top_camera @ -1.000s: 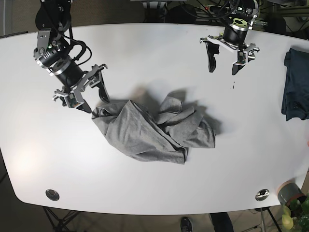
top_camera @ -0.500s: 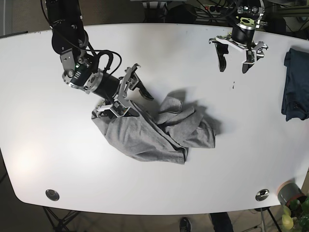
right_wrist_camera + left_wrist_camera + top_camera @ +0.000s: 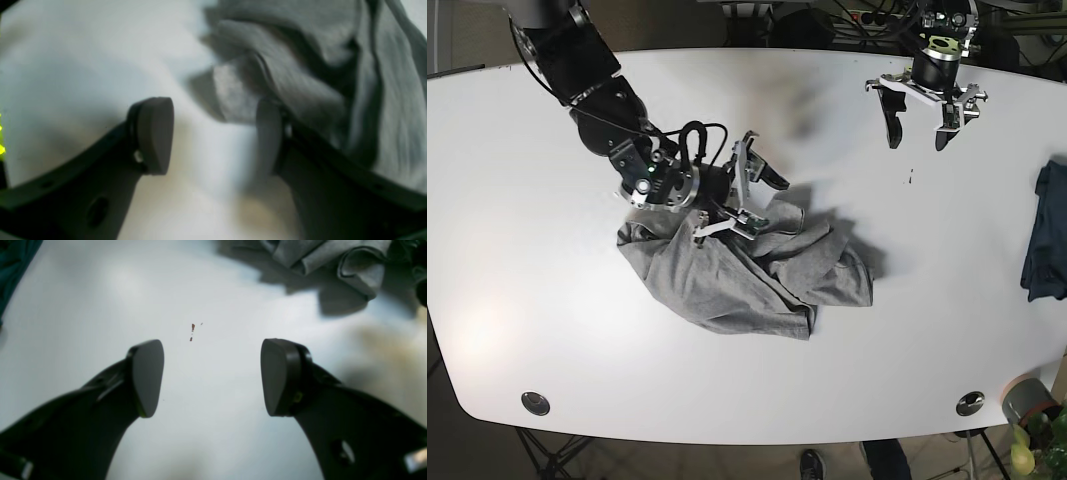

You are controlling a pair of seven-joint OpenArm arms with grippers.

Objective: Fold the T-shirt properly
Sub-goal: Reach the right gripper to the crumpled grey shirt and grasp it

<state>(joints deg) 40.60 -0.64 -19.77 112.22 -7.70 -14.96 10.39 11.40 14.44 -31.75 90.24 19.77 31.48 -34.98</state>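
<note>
Fingers (image 3: 146, 376) of the left gripper (image 3: 211, 376) stand wide apart over the white desk (image 3: 100, 300). Right gripper (image 3: 213, 133) fingers are apart too, one above the gray T-shirt (image 3: 300, 66). From the base, the crumpled T-shirt (image 3: 747, 270) lies mid-desk.

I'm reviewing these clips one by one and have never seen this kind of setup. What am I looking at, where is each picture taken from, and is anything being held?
It is a robot with two arms at a white table. The base view looks down from above; the other two pictures come from cameras on each wrist, looking out past the fingers. A crumpled grey T-shirt lies mid-table, and a dark garment lies at the edge. The right gripper is open at the shirt's upper edge; in its wrist view one finger is above the cloth, but nothing is pinched. The left gripper hangs open over bare table, holding nothing.
</note>
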